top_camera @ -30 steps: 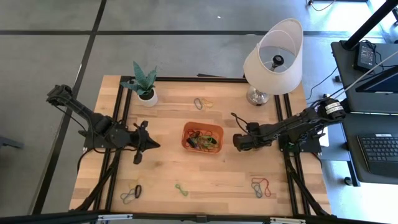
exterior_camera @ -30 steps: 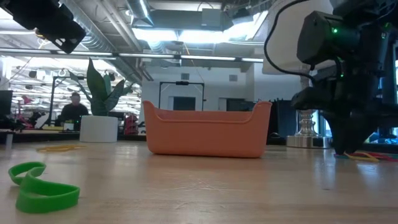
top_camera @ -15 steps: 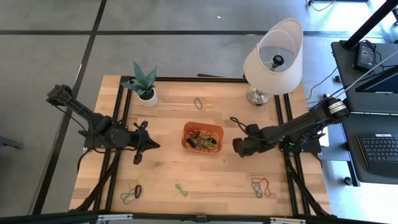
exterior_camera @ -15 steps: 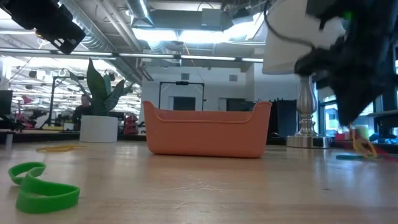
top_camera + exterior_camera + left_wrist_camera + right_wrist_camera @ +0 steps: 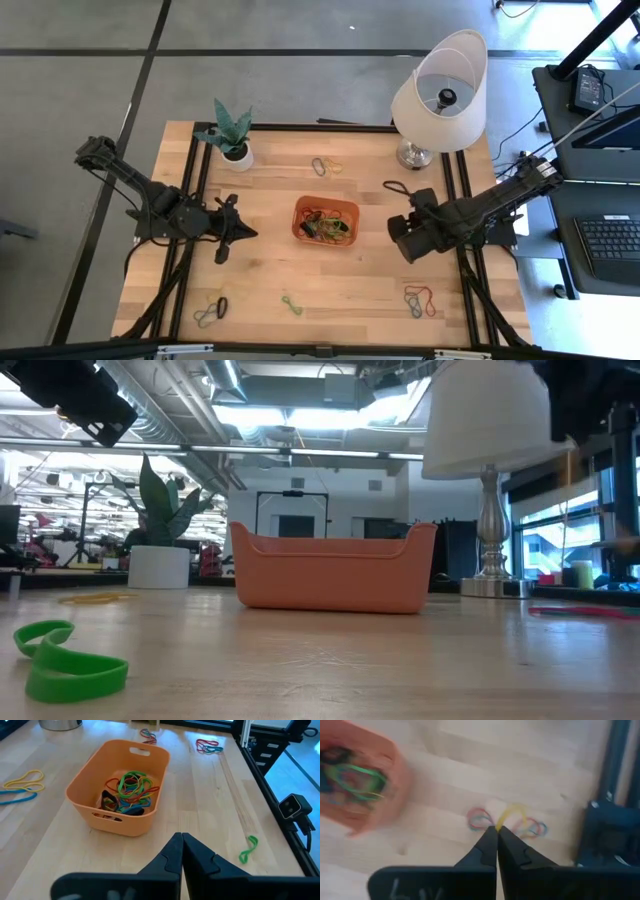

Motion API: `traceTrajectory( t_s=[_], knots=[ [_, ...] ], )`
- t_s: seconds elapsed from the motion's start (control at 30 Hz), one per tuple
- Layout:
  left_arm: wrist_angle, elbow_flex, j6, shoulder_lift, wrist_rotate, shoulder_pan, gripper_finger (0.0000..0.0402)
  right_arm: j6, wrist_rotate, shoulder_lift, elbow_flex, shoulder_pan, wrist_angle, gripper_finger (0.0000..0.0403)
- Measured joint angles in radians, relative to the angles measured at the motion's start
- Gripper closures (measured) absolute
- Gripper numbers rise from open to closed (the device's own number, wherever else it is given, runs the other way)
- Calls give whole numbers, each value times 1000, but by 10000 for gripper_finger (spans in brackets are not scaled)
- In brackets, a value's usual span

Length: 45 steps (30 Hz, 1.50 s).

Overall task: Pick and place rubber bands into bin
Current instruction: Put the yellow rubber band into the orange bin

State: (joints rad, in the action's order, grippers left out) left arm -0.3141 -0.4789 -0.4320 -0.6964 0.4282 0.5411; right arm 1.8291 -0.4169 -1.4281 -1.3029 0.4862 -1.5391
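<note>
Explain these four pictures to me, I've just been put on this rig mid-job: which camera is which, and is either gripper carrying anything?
Two dark robot arms work at a wooden table. One picture looks straight down from above, one looks level across the tabletop, and two come from cameras on the arms' wrists. In the middle stands the orange bin, already holding a tangle of rubber bands. More loose bands lie around it, with a potted plant and a lamp at the far edge. The left gripper is shut and empty, waiting left of the bin. The right gripper, right of the bin, is shut and seems to pinch a yellow band.
</note>
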Motion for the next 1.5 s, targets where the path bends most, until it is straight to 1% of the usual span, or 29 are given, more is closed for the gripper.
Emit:
traceTrajectory(
  t_s=[0.1, 0.17, 0.23, 0.3, 0.53, 0.67, 0.83, 0.93, 1.03, 1.23, 1.5],
  knots=[
    [0, 0, 0, 0, 0, 0, 398, -10, -54, -1, -45, 5, 2, 401],
    [0, 0, 0, 0, 0, 0, 398, -44, -64, -7, -73, 5, 14, 401],
    [0, 0, -1, 0, -5, 0, 398, -91, -71, -18, -91, 3, 45, 401],
    [0, 0, 0, 0, -8, 0, 398, -152, -103, -35, -112, -1, 105, 401],
    [0, 0, 0, 0, 22, 0, 398, -439, -208, -132, -226, -52, 351, 402],
    [0, 0, 0, 0, 53, 0, 398, -652, -218, -212, -323, -100, 483, 402],
    [0, 0, 0, 0, 56, 0, 398, -858, -218, -330, -471, -172, 531, 402],
    [0, 0, 0, 0, 55, 0, 398, -933, -200, -397, -541, -215, 529, 402],
    [-1, 0, 0, 0, 51, 0, 398, -980, -154, -452, -577, -253, 528, 402],
    [0, 0, 0, 0, 49, 0, 398, -996, -34, -544, -570, -297, 505, 402],
    [-4, 0, 0, 0, 40, 0, 398, -994, 75, -660, -570, -315, 483, 402]
  ],
)
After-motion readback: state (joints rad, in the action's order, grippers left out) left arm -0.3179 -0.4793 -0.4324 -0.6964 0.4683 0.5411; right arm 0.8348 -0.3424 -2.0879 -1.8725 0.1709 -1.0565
